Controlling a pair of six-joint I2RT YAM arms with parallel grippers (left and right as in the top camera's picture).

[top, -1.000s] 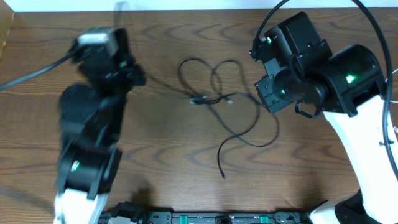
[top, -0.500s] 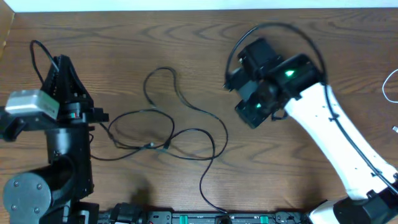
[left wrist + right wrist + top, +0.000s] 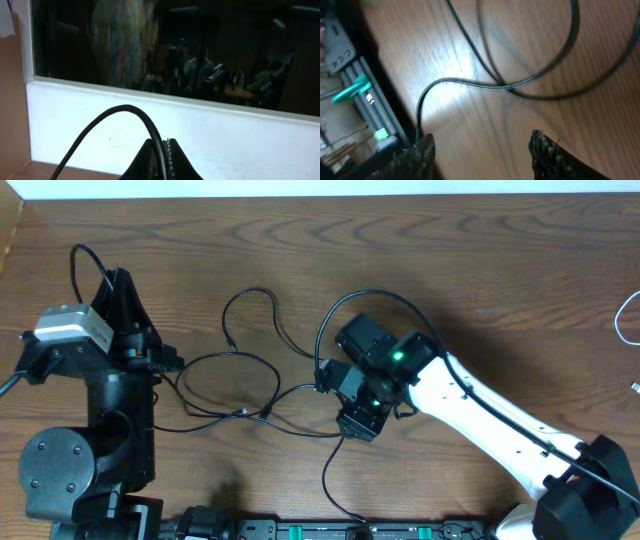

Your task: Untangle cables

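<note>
Gaping partway and empty, the right gripper (image 3: 482, 142) has black cables (image 3: 470, 83) crossing just ahead of its jaws; the left gripper (image 3: 162, 145) is pressed shut, a black cord (image 3: 115, 112) arching from its tips.

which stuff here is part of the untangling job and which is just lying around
Job: black cables, tangled mid-table; left gripper, shut on a black strand; right gripper, open over the tangle.
Lying about: white cable, right edge; black rail with green parts along the table's front edge.
</note>
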